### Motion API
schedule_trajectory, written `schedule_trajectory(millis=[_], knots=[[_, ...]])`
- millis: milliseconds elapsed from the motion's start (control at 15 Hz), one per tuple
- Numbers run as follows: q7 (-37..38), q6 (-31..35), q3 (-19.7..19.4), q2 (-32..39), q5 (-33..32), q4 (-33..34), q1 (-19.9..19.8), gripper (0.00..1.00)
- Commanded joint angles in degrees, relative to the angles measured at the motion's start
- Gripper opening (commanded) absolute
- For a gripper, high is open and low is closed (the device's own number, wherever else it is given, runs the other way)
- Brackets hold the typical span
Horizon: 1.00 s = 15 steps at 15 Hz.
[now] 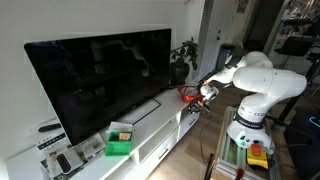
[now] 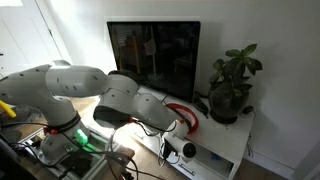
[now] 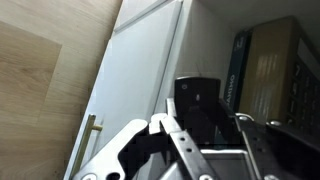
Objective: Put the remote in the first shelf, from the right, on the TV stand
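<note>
Gripper (image 3: 205, 140) fingers pinch the remote (image 3: 197, 98) by its long sides. Its far end points into the open end shelf of the TV stand (image 3: 140, 65), left of a stored box (image 3: 268, 70). This lengthwise hold likely lets it slide in clear of the white wall.

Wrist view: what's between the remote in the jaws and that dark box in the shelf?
Nothing shows there. In the wrist view, only a narrow bare gap separates the remote from the dark box.

A home living room: big TV (image 1: 100, 80) on TV stand (image 1: 150, 135), potted plant (image 2: 232, 85).
</note>
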Motion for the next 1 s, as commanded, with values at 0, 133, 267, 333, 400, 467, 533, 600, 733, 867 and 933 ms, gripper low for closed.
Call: schedule_trajectory(millis=[0,133,267,333,400,467,533,600,733,867,933], knots=[[0.14,0.11,-1.52,0.00,4.99,1.54,2.58,0.17],[0.13,0.26,-2.26,0.00,6.51,1.85,3.74,0.17],[-0.03,0.29,-2.89,0.00,8.48,2.14,4.84,0.17],[-0.11,0.14,-3.26,0.00,9.25,2.32,5.47,0.17],[-0.32,0.51,-3.73,0.00,10.05,2.45,6.19,0.17],[-0.65,0.75,-4.14,-0.01,10.81,2.51,6.84,0.17],[-0.72,1.12,-4.65,-0.01,11.41,2.57,7.49,0.17],[-1.04,1.76,-5.01,-0.01,12.51,2.47,7.95,0.17],[-1.10,2.30,-5.99,-0.02,14.04,2.61,9.00,0.17],[-1.61,2.69,-6.44,-0.02,15.81,2.71,9.55,0.17],[-1.76,2.69,-6.59,-0.03,16.61,2.80,9.72,0.17]])
